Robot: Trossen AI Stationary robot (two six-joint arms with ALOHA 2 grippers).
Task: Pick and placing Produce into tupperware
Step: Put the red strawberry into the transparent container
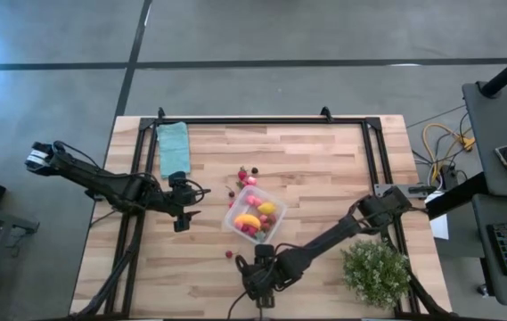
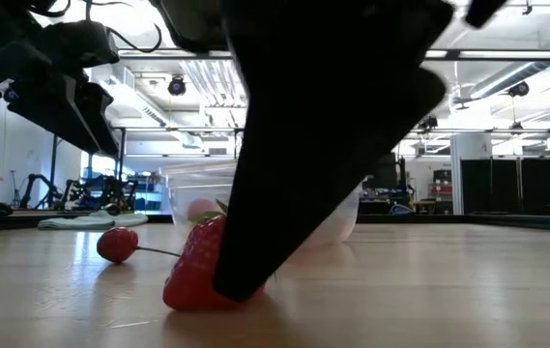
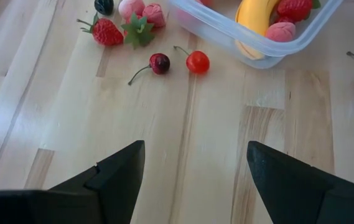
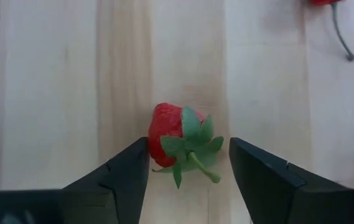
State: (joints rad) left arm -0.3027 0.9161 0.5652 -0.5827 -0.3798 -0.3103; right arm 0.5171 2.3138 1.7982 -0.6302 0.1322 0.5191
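Tupperware [image 1: 255,214] mid-worktop is part filled; loose produce [image 1: 243,178] sits toward its far side, plus a cherry [image 1: 229,254] near the front edge. Right gripper [image 4: 189,163] is open astride a strawberry [image 4: 175,142] at the front edge, not yet closed; left gripper [image 3: 195,163] hangs open, empty, beside the tub.

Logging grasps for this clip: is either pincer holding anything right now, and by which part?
Nothing is held. The right pincer is open astride a strawberry lying on the table, one finger touching its side. The left pincer is open and empty, short of the tupperware.
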